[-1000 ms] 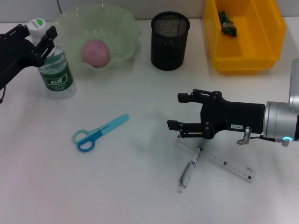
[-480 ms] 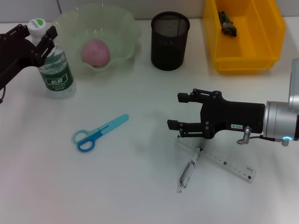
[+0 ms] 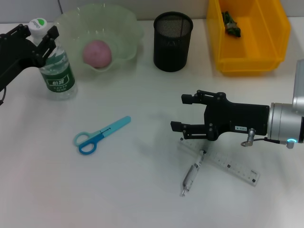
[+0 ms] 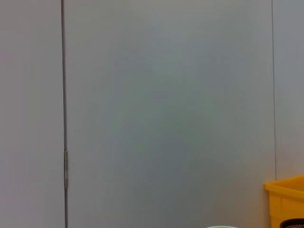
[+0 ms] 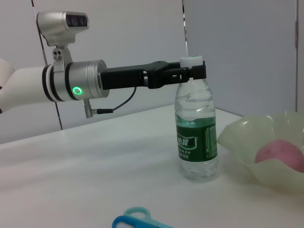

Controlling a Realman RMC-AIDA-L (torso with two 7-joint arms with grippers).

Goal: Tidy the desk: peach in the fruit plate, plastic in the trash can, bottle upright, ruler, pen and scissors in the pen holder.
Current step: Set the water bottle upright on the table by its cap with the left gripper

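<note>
The bottle [image 3: 56, 66] stands upright at the far left, and my left gripper [image 3: 40, 33] is holding it by its white cap. The right wrist view shows the same bottle [image 5: 195, 133] and left gripper [image 5: 192, 71]. The pink peach [image 3: 97, 53] lies in the pale green fruit plate [image 3: 123, 28]. Blue scissors [image 3: 99, 135] lie flat left of centre. My right gripper [image 3: 178, 112] hovers open just above the clear ruler [image 3: 228, 166] and the pen [image 3: 192, 173], which lies across it. The black mesh pen holder [image 3: 173, 42] stands at the back. A dark piece of plastic [image 3: 232, 23] lies in the yellow trash can [image 3: 249, 38].
The peach [image 5: 280, 154], the plate [image 5: 237, 142] and the scissors' handles [image 5: 137, 219] also show in the right wrist view. The left wrist view shows a grey wall and a corner of the yellow can [image 4: 285, 199].
</note>
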